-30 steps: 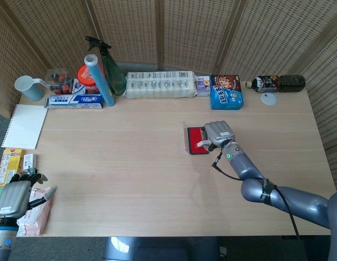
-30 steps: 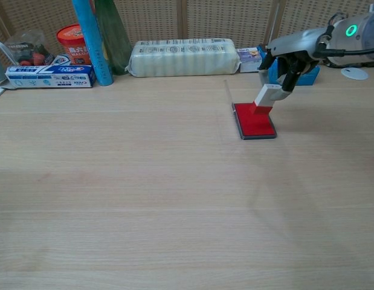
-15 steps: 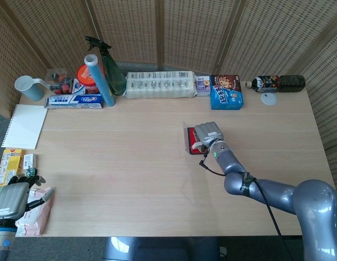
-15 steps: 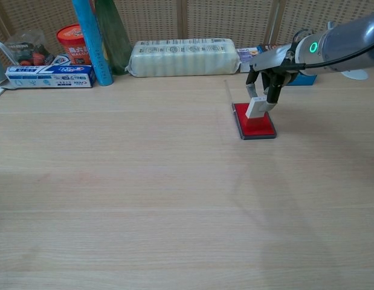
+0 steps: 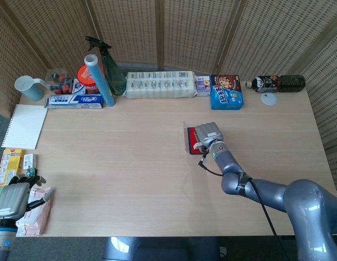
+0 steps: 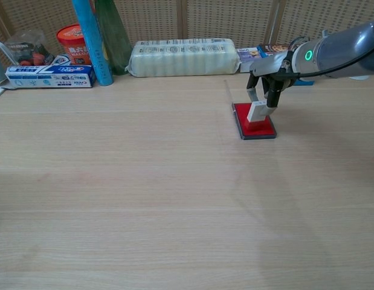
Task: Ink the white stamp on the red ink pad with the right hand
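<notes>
A red ink pad [image 6: 254, 127] lies open on the table right of centre, its clear lid standing up at the left edge. My right hand [image 6: 266, 81] grips the small white stamp [image 6: 257, 112] from above and presses its base down onto the red pad. In the head view the right hand [image 5: 208, 135] covers most of the ink pad [image 5: 190, 141], and the stamp is hidden under it. My left hand [image 5: 13, 197] hangs off the table's near left corner with its fingers curled and nothing visible in them.
Along the back edge stand a blue tube [image 5: 99, 80], a green spray bottle [image 5: 110, 69], a long white pack [image 5: 160, 85], a blue snack bag [image 5: 226, 92] and a lying dark bottle [image 5: 277, 82]. A notepad [image 5: 24, 126] and small packets [image 5: 10, 163] lie at the left.
My right hand lowered the tilted stamp until its base rests on the red surface. The left hand barely moved.
</notes>
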